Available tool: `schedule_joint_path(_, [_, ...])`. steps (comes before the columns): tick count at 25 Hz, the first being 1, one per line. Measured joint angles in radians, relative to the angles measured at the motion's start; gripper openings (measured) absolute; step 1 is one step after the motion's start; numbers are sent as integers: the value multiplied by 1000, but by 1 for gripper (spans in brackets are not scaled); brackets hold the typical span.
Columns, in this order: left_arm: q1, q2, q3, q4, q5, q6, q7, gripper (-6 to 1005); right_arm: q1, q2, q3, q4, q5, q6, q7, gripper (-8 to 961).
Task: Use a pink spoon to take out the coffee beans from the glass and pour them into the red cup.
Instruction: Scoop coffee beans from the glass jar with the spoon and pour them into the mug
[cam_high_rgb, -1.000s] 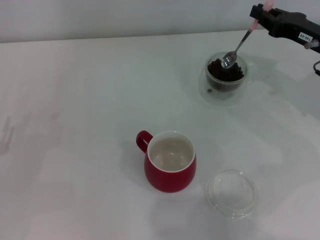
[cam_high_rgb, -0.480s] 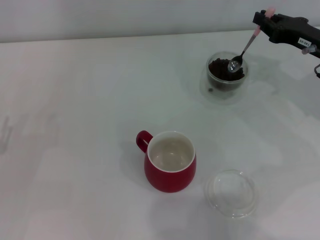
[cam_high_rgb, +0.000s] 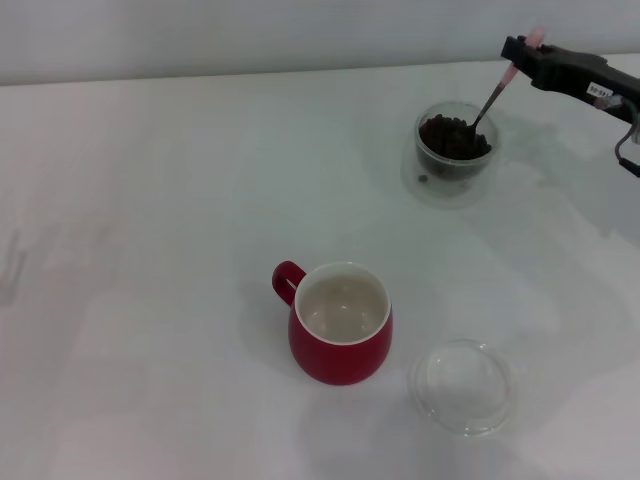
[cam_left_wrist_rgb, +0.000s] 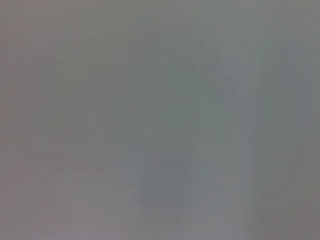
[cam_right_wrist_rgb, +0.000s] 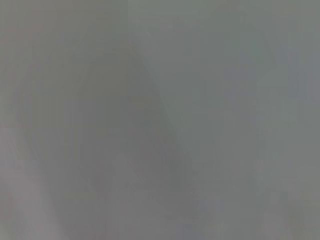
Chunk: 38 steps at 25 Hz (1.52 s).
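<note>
In the head view my right gripper (cam_high_rgb: 522, 50) is at the far right, shut on the pink handle end of the pink spoon (cam_high_rgb: 493, 92). The spoon slants down into the glass (cam_high_rgb: 452, 152), and its bowl is buried in the dark coffee beans (cam_high_rgb: 450, 136). The red cup (cam_high_rgb: 340, 322) stands upright near the table's front middle, handle toward the left, its cream inside bare. The left gripper is out of view. Both wrist views are plain grey and show nothing.
A flat shallow clear dish (cam_high_rgb: 464, 386) lies just right of the red cup. One loose bean (cam_high_rgb: 422, 180) shows low at the glass's left side. The white table (cam_high_rgb: 150, 250) stretches bare to the left.
The spoon's bowl hovered over the beans a second ago; it has since dipped down into the heap, and the right gripper has shifted slightly lower.
</note>
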<state>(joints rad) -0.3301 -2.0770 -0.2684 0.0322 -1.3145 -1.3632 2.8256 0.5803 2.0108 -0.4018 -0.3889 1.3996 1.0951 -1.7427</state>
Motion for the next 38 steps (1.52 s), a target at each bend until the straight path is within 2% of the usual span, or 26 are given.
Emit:
schedule_joint_path(7, [-4,0,0,0,0,1,0,642,0,-2,11,35,12,-51,160,148])
schedule_joint_path(15, [0,0,4,0,0,1,0,641,-39,-5,13,54,97,-79,274,148])
schedule_joint_path(22, [4,0,5,-2,1,1,0,642,-51,-8,9,63,104,-106,394,148])
schedule_joint_path(38, [22,-6,5,-11,6,12,-2,642,-66,-8,14,63,133,-96,530,147])
